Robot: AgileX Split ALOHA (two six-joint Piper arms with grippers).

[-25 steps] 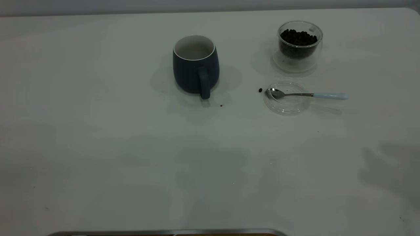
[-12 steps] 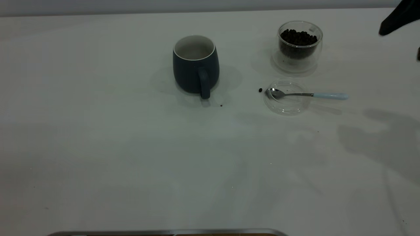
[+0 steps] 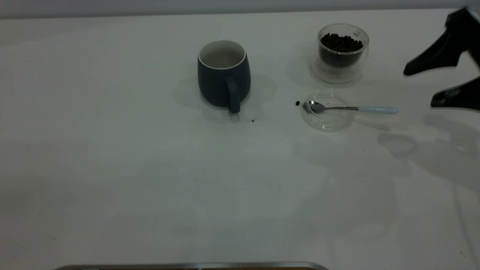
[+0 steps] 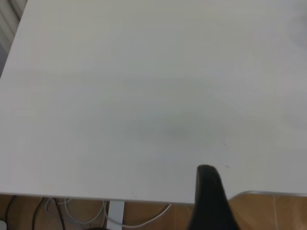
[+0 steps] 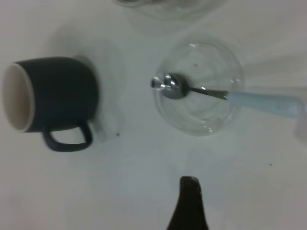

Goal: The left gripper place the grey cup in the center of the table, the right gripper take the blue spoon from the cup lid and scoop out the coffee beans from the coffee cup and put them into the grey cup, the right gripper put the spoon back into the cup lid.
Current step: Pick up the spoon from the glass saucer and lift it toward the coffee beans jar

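Note:
The grey cup point(image 3: 224, 78) stands upright near the middle of the table point(image 3: 150, 168), its handle toward the camera; the right wrist view also shows the grey cup point(image 5: 57, 93). The coffee cup point(image 3: 342, 52) holds the coffee beans point(image 3: 340, 43) at the back right. In front of it, the blue spoon point(image 3: 377, 110) rests with its bowl in the cup lid point(image 3: 328, 123) and its handle pointing right. My right gripper point(image 3: 418, 88) hangs open above the table, right of the spoon handle and apart from it. Only one left finger point(image 4: 208, 191) shows, over the table's edge.
A stray bean point(image 3: 297, 103) lies just left of the lid, and a dark speck point(image 3: 252, 120) sits by the cup's handle. A metal strip point(image 3: 187, 266) runs along the near table edge. The right wrist view shows the blue spoon point(image 5: 259, 102) in the cup lid point(image 5: 199, 127).
My right gripper has come into view from the right edge and moved down and left toward the spoon handle. Its shadow shifted across the table. Cups, lid and spoon have not moved.

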